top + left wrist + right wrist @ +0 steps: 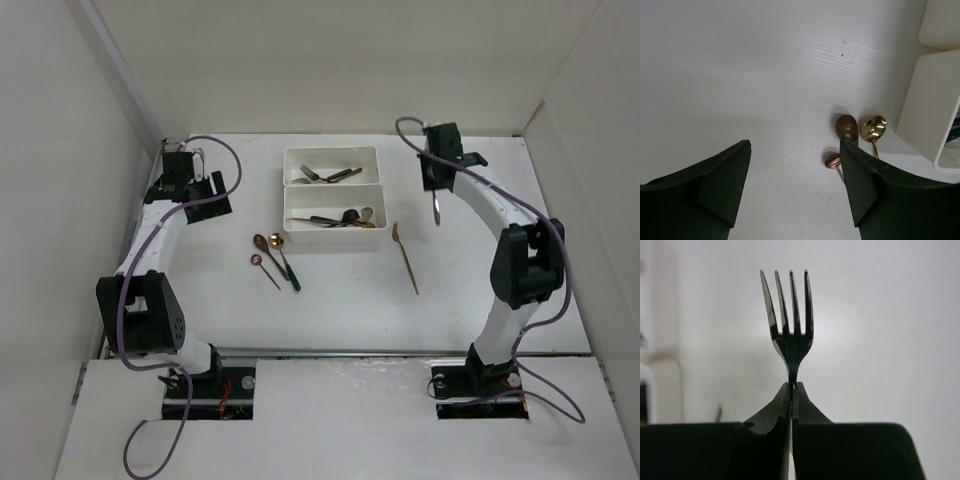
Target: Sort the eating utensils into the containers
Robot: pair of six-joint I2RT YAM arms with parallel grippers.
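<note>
A white worktop [350, 315] fills the middle of the scene, boxed in by plain white panels: a back wall [340, 60], a left wall [50, 200] leaning outward and a right wall [605, 190]. Along its near edge runs a thin metallic rail [340, 352], and in front of that lies a paler, slightly mottled board [340, 420]. Light is soft and even, casting only faint shadows. Up close the worktop shows fine parallel grain and a small dark speck [842, 55].

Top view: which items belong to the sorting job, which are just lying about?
Job: fork in right end effector; far tray; near tray; brown spoon; gold spoon; small copper spoon; long copper utensil.
Not job: purple cables.
</note>
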